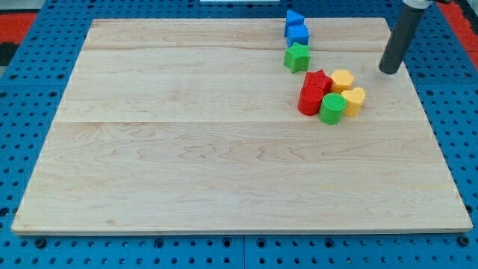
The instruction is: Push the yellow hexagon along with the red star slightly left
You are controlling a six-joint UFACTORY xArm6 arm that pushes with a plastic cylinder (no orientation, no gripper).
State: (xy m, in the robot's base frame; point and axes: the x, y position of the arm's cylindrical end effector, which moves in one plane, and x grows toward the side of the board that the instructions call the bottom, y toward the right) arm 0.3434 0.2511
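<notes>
Since the arm ends in a plain rod with nothing that could spread or pinch, all contact comes from my tip (388, 71), which rests on the wooden board (187, 172) to the view's right of the cluster, apart from every block. Nearest it is the yellow hexagon (342, 80), touching the red star (318, 79) on its left. Just below sit a red cylinder (310, 101), a green cylinder (332, 108) and a second yellow block (354, 99), packed close. Higher up are a green star (297, 57) and two blue blocks (296, 27). Both task blocks look small, rigid and light, likely to slide easily and twist if struck off-centre, so I would press the hexagon's right face squarely, in line with the star
</notes>
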